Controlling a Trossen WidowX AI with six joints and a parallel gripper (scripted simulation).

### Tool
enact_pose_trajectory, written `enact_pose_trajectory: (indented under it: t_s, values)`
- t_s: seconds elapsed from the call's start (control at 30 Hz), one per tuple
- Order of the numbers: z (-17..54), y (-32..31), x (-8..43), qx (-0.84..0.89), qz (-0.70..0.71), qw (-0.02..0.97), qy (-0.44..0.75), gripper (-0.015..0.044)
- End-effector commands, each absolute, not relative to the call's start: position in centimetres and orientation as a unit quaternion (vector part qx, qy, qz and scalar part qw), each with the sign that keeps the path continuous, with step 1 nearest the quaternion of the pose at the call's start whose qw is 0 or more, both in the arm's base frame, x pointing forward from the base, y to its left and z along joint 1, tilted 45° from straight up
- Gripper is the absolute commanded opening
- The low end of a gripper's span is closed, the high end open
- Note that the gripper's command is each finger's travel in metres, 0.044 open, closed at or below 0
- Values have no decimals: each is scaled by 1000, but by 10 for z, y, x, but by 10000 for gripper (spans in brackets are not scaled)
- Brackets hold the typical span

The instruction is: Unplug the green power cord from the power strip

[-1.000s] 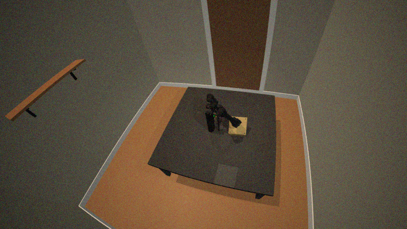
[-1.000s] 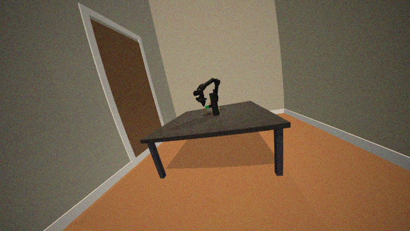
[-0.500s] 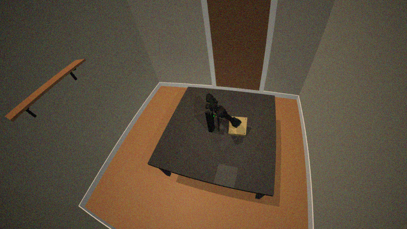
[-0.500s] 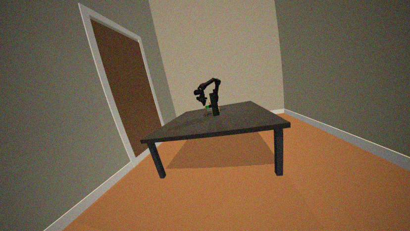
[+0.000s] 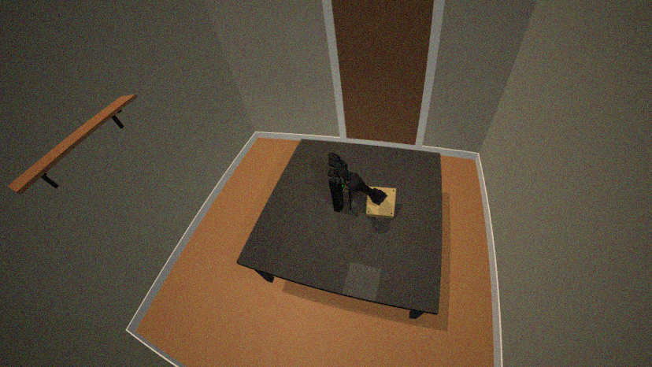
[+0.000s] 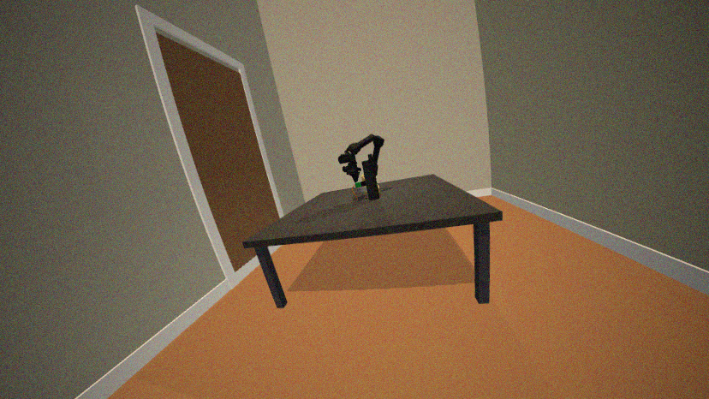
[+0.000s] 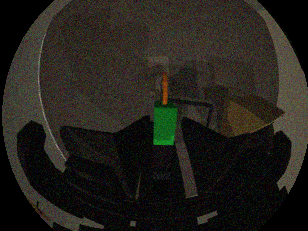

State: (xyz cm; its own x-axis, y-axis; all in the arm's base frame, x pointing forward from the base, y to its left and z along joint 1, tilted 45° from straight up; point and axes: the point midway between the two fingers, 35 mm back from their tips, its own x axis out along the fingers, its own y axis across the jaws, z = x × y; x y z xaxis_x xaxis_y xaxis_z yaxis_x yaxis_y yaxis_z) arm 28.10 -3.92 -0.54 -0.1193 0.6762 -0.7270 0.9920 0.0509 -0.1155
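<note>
The green plug [image 7: 165, 124] [image 6: 357, 184] [image 5: 342, 186] is between my fingertips in the wrist view, with a thin orange cord [image 7: 165, 90] running from its far end. My gripper [image 7: 166, 120] [image 6: 355, 180] is open a little, with a narrow gap beside the plug on either side. In the exterior view the fingertips are just above the plug. A tall black block [image 5: 336, 195] [image 6: 371, 183], which looks like the power strip, stands close beside the plug. Its sockets cannot be made out. Whether plug and strip touch cannot be told.
The arm's base is on a pale yellow board [image 5: 387, 211], which also shows at the right of the wrist view [image 7: 242, 120]. A thin dark upright [image 5: 350, 199] stands between block and board. All stand on the dark table [image 5: 310, 246] [image 6: 396, 217].
</note>
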Motion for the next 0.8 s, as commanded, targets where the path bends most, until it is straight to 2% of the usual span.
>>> enact_pose_trajectory:
  t_s: [0.0, 0.67, 0.77]
  values:
    - [-3, -34, 278, 614, -314, 246, 681, 160]
    - [-11, -26, 277, 614, -314, 246, 681, 160]
    - [-10, -27, 278, 613, -313, 251, 681, 81]
